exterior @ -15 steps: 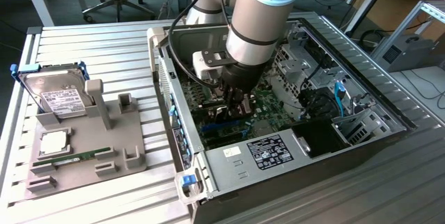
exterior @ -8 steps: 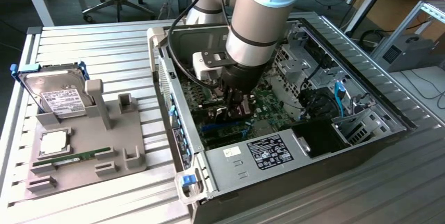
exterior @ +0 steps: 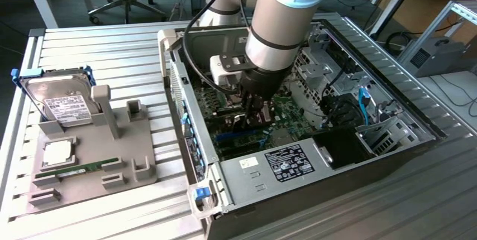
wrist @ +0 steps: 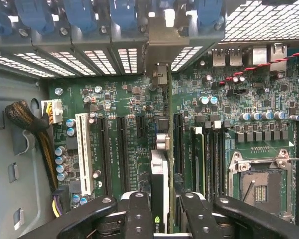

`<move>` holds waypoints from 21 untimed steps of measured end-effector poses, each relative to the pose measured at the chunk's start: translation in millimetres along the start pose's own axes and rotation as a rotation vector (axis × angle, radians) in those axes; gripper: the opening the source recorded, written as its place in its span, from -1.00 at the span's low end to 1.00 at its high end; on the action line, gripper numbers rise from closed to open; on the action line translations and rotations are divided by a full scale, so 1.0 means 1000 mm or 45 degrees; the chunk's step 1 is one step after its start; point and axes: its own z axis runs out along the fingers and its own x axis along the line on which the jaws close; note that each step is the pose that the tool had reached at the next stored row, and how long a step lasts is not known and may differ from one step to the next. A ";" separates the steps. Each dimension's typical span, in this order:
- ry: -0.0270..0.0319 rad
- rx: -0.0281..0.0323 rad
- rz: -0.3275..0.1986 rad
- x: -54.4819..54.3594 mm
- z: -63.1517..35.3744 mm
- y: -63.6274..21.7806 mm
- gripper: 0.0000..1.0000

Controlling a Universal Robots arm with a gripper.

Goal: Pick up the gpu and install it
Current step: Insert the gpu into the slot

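Two black fingers (wrist: pixel 138 214) of the claw (wrist: pixel 164 219) pinched the gpu (wrist: pixel 160 169) on edge over the motherboard (wrist: pixel 119 99), inside the case (exterior: pixel 186 84). A small green logo (wrist: pixel 157 222) sat on its top edge, lettering too small to read; likewise the black-and-white sticker (exterior: pixel 287 162) in the exterior view. From the wrist, its long axis ran alongside the black slots (wrist: pixel 120 149), grey bracket (wrist: pixel 159 74) toward the blue latches (wrist: pixel 79 12). Outside the case stood the hard drive (exterior: pixel 63 103).

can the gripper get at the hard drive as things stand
Probably not. The gripper is down inside the case, closed on the gpu, and the hard drive stands outside on the tray, beyond the case's wall on the exterior view's left.
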 end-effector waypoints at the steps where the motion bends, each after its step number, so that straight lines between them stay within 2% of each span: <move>1: 0.0000 0.0000 0.001 0.000 0.0000 0.0000 -0.47; 11: 0.0008 0.0007 0.013 0.001 -0.0002 -0.0001 -0.47; 12: 0.0024 0.0008 0.013 0.001 -0.0003 -0.0001 -0.47; 15: 0.0205 0.0018 0.018 0.001 -0.0007 -0.0002 -0.47; 21: 0.0205 0.0026 0.037 0.001 -0.0008 0.0005 -0.47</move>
